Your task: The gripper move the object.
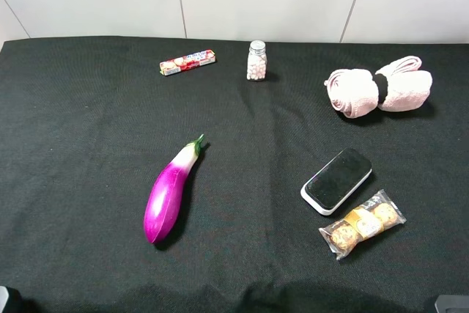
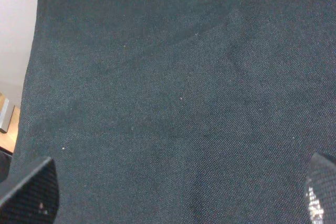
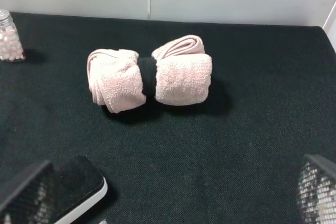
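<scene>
Jar (image 1: 256, 60) w/ white beads upright, eraser block (image 1: 336, 180) beside snack packet (image 1: 363, 223), both grippers' fingers (image 3: 26, 190) apart.

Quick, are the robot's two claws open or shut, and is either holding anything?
Left gripper: open, holding nothing.
Right gripper: open, holding nothing.

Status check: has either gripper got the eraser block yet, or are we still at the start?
Nothing looks done yet. The eraser block lies flat on the black cloth beside the snack packet, untouched. The right gripper is open but still well away from it; the left gripper is open over bare cloth. Grasp and move remain.
</scene>
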Tool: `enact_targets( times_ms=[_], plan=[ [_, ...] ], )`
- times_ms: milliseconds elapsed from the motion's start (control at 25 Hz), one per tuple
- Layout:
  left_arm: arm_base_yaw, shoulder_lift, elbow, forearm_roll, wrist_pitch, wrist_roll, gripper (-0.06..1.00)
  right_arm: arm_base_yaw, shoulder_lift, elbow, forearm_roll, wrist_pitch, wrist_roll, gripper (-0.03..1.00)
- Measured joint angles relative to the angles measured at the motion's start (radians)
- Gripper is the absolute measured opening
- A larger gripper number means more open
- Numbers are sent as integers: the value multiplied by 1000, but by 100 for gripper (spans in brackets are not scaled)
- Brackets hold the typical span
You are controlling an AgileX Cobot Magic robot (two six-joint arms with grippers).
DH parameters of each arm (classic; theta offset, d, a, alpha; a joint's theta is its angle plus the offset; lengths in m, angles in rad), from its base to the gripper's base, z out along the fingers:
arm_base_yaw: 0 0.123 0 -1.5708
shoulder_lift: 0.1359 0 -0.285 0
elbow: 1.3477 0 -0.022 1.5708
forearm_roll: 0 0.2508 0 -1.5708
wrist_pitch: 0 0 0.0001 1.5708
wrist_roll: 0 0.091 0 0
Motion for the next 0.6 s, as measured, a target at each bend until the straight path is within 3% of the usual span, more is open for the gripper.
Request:
enact_targets(
  times_ms=[600],
  plan=[
    [0,0,0,0,0,0,99,0,0,0,0,0,0,69]
  ],
)
